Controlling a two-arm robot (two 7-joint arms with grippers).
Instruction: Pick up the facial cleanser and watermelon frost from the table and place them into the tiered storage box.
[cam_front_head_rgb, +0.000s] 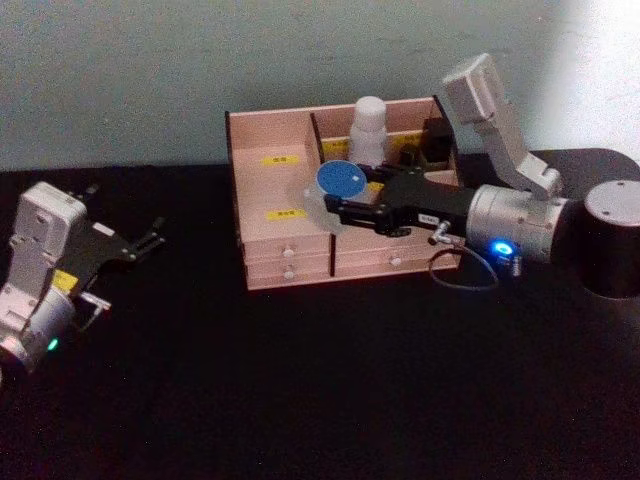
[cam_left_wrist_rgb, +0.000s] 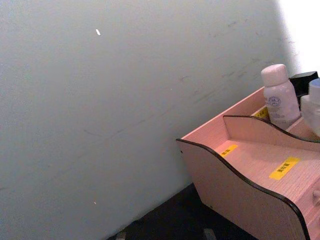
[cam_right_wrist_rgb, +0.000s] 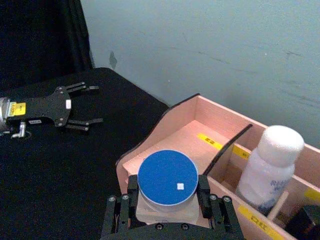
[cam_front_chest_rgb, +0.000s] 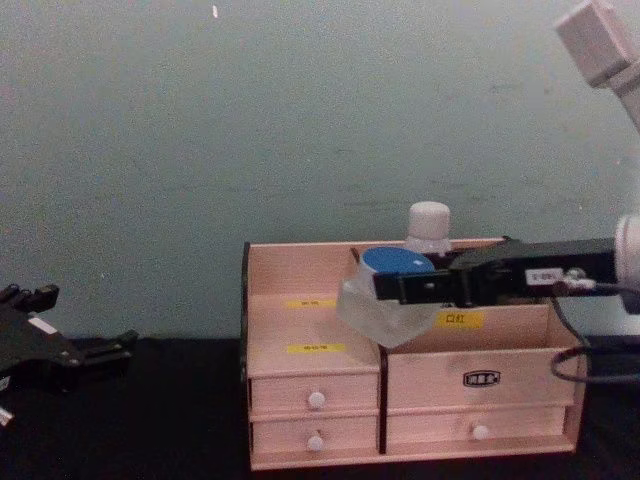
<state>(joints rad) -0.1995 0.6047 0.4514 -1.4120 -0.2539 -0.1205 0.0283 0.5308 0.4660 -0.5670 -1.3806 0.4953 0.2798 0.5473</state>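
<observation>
Right tool (cam_front_head_rgb: 345, 212) grips the blue-lidded jar (cam_front_head_rgb: 339, 181) above the box's (cam_front_head_rgb: 270, 215) middle divider, just near-left of a white bottle (cam_front_head_rgb: 369, 127) standing inside. Left tool (cam_right_wrist_rgb: 92, 104) hangs spread open and empty, left over the surface (cam_front_head_rgb: 300, 380).

The light pink wooden tiered storage box (cam_front_head_rgb: 268, 135) has dark edges, small yellow labels (cam_front_head_rgb: 281, 158) and white round knobs (cam_front_chest_rgb: 317, 399), and the white plastic bottle (cam_right_wrist_rgb: 267, 167) in it carries blue print. The black right claw (cam_right_wrist_rgb: 167, 192) grips a translucent jar with a round blue lid (cam_right_wrist_rgb: 166, 172) marked by 1 small white square, and the black left claw (cam_right_wrist_rgb: 89, 105) wears a yellow sticker (cam_right_wrist_rgb: 17, 108). The counter (cam_front_head_rgb: 300, 380) is plain black, the wall (cam_front_chest_rgb: 300, 120) pale grey-green.
</observation>
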